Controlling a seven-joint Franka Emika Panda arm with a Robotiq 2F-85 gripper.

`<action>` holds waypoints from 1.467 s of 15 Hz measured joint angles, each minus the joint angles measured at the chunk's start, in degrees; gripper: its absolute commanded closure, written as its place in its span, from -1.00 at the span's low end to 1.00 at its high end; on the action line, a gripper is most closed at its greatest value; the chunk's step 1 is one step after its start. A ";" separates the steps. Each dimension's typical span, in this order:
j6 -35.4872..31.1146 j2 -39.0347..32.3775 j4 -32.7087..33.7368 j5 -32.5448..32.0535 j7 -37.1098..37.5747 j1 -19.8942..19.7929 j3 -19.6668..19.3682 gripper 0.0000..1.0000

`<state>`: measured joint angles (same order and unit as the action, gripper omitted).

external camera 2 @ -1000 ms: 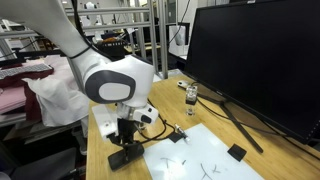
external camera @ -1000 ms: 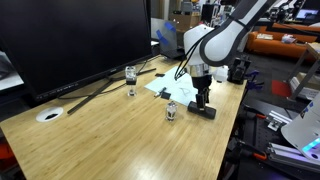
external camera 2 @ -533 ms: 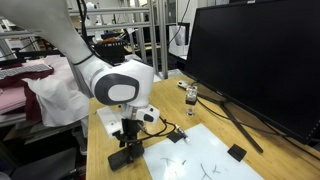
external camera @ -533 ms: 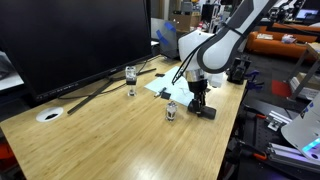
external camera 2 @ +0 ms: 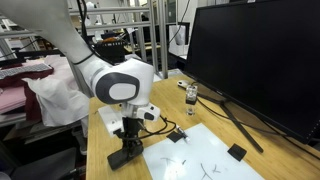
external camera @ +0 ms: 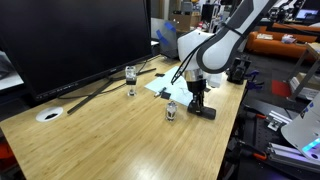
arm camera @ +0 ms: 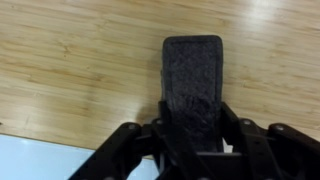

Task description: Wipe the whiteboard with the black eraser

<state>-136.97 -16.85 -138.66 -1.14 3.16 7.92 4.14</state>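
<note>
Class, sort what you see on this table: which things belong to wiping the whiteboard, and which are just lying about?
For the job:
black eraser
whiteboard
gripper, its fingers closed around the eraser

Lying about:
monitor
white disc
small bottle
second small bottle
black tab

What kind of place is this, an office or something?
Probably a robotics lab or workshop: a robot arm works at a wooden table beside a big dark monitor, with metal racks behind.
</note>
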 measured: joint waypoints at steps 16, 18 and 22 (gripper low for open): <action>0.18 4.93 0.32 -3.16 -2.11 -3.29 -4.02 0.50; 0.27 5.39 0.58 -3.15 -5.47 -4.94 -4.77 0.50; 0.59 3.74 1.83 -3.05 -12.91 -7.14 -4.96 0.50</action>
<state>-136.38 -13.10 -136.83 -4.19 -9.76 0.78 -0.82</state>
